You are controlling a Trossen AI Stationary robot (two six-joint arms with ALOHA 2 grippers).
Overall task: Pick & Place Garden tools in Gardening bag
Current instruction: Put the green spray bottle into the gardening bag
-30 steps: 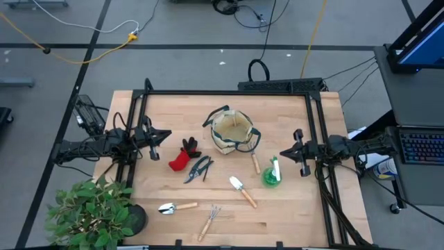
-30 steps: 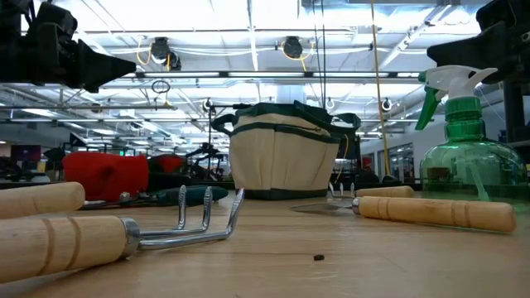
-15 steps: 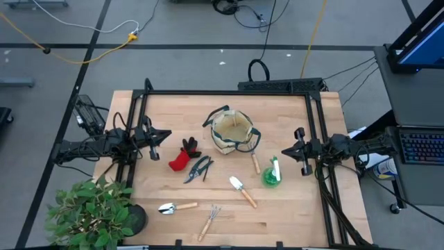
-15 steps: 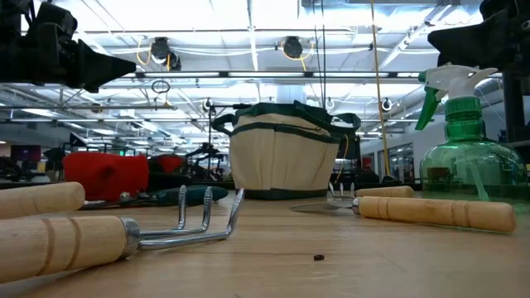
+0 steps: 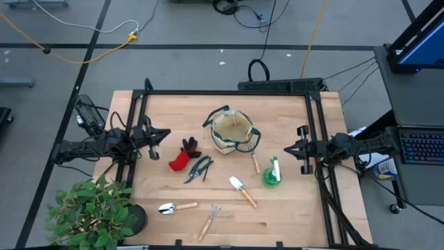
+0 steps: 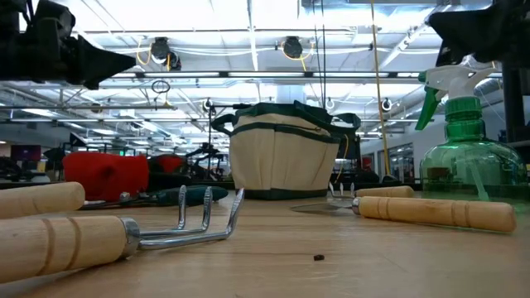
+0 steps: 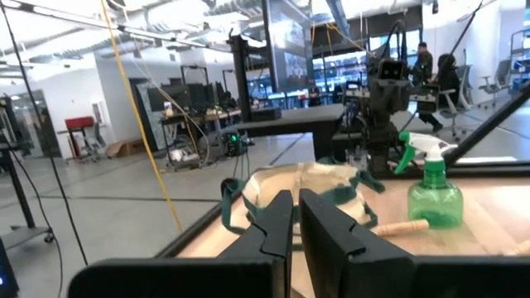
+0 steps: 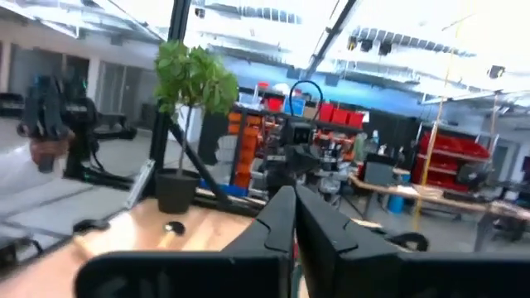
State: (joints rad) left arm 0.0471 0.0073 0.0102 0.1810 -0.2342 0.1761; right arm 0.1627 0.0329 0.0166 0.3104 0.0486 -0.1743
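Observation:
The beige gardening bag (image 5: 234,132) with dark trim stands upright at the table's far middle. On the table lie a red glove (image 5: 182,157), dark pruning shears (image 5: 198,169), a trowel (image 5: 244,191), a second trowel (image 5: 176,207), a small rake (image 5: 210,221) and another wooden-handled tool (image 5: 254,162) beside the bag. The green spray bottle (image 5: 271,173) stands at the right. My left gripper (image 5: 168,135) hovers shut and empty left of the glove. My right gripper (image 5: 284,148) hovers shut and empty right of the bottle.
A leafy potted plant (image 5: 94,212) stands at the near left corner. A black frame (image 5: 229,94) runs along the table's far, left and right sides. Bare wood lies between the bag and the left gripper and along the near right part of the table.
My right gripper has risen a little beside the spray bottle. The tools and the bag lie as before.

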